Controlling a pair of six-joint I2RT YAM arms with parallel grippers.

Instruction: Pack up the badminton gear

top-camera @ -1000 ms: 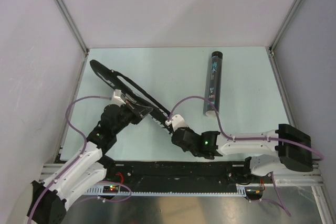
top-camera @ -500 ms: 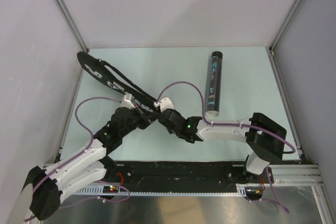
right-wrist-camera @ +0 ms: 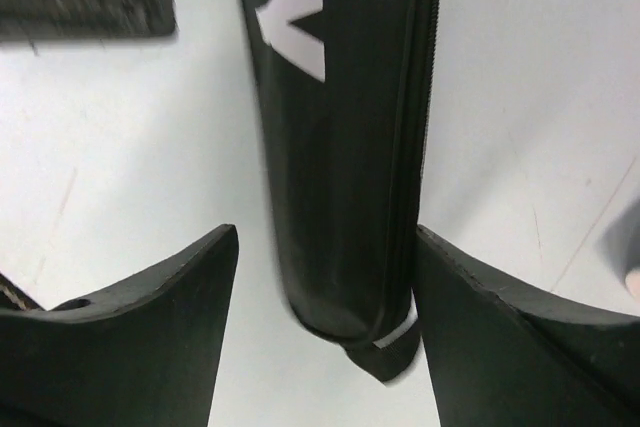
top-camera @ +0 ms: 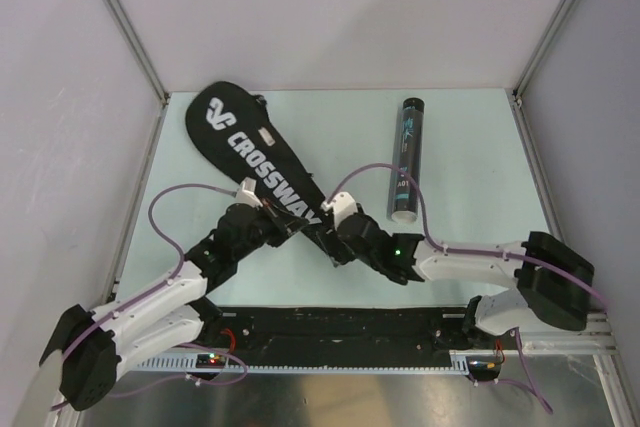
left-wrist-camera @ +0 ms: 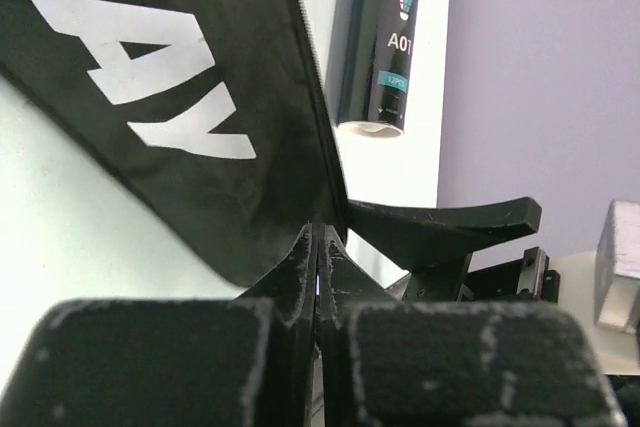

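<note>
The racket bag point(top-camera: 250, 152) was dropping towards the tabletop point(top-camera: 470, 147). Its long axis ran diagonally: the broad rounded end pointed to the far left corner and the narrow end to the near centre. White capitals along it read "CROSSWAY", with a white logo at the broad end.

The tube point(top-camera: 404, 157) lay right of centre, apart from the bag. Its long axis ran near to far, with the black cap far and the pale end near. In the left wrist view its label read "A01" above a small teal band; the finer print was too small to read.

The left gripper point(left-wrist-camera: 316, 257) was pressed together, its tips above the bag near the narrow end. The right gripper point(right-wrist-camera: 325, 237) stood spread, with one finger on each side of the bag's narrow tip.
</note>
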